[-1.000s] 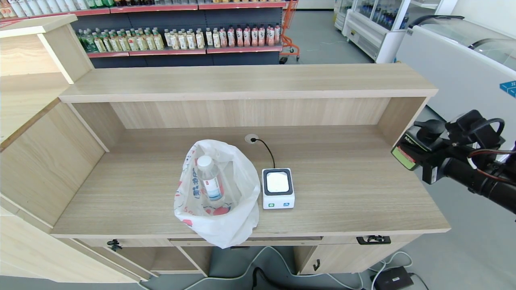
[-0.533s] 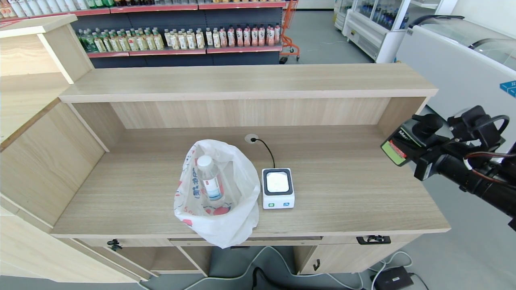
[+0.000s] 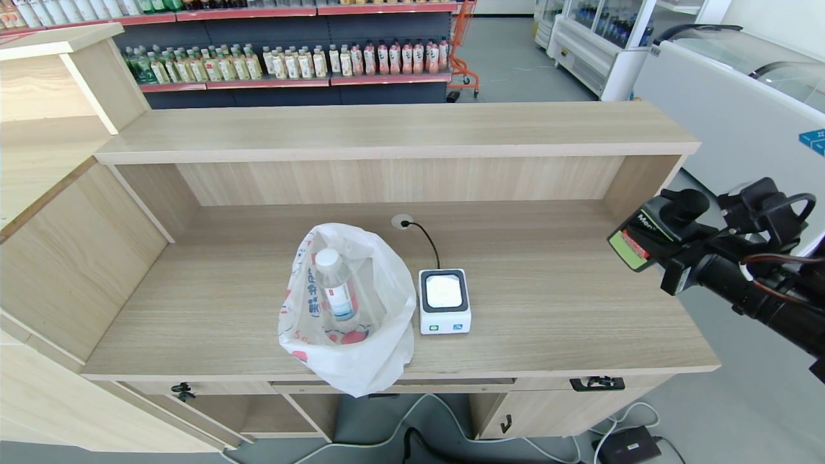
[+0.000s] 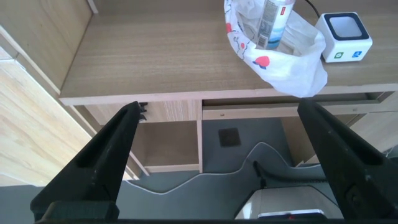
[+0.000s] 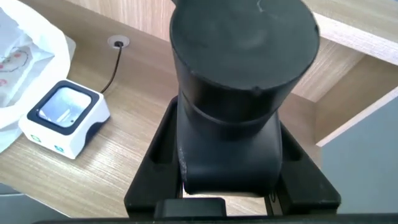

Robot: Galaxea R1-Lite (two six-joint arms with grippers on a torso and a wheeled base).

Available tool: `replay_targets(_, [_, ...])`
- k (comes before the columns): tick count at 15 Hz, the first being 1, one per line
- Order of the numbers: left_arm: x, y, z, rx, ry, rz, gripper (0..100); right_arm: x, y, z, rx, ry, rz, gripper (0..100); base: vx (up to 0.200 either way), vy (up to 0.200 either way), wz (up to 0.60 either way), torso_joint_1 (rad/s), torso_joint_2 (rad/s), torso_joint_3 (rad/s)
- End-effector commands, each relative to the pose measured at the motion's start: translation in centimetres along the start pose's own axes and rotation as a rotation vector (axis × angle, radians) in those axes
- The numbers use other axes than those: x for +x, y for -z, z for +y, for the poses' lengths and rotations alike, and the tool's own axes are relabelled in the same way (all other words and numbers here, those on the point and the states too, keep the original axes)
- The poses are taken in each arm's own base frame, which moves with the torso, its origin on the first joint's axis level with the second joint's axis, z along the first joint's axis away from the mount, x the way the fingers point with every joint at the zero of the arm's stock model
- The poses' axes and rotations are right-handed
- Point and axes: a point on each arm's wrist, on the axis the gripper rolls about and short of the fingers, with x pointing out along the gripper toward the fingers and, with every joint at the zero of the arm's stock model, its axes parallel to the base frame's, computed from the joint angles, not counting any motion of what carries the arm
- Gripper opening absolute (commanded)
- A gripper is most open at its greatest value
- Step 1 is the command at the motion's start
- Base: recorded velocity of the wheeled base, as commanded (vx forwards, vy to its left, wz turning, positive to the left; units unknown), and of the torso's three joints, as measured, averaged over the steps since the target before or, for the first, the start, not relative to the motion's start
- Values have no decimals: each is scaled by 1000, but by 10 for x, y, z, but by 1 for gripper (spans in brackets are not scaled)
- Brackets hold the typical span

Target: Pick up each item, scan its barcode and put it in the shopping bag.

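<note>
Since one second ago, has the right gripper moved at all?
Yes. The right gripper, shut on a dark container, has shifted a little to the robot's left, closer to the counter's right side panel.

You look across a pale wood checkout counter (image 3: 567, 303), its raised ledge (image 3: 387, 129) running along the far side, in a brightly lit shop. Behind it, red-edged shelves (image 3: 290, 82) carry rows of bottled drinks (image 3: 290, 61), with an orange trolley (image 3: 461, 51) at their end on the grey floor (image 3: 515, 64). To your right stand a white chest freezer (image 3: 728, 96) and a glass-door cooler (image 3: 599, 32). Cables (image 3: 438, 412) trail beneath the counter.
</note>
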Motion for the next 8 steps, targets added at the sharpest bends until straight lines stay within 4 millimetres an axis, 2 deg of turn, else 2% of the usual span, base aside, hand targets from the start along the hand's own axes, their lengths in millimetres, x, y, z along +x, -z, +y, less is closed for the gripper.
replay_targets(1, [0,0,0,3,0,0,100,4,5,0,5,0,2,0,0,0,0,0,0,0])
replay_targets(2, [0,0,0,3,0,0,100,4,8,0,12,3,1,0,0,0,0,0,0,0])
replay_targets(5, [0,0,0,3,0,0,100,10,12,-4,35,21,-13,0,0,200,0,-2,-1,2])
replay_targets(8, [0,0,0,3,0,0,100,38,4,-3,124,44,-99,0,0,200,0,15,1,1])
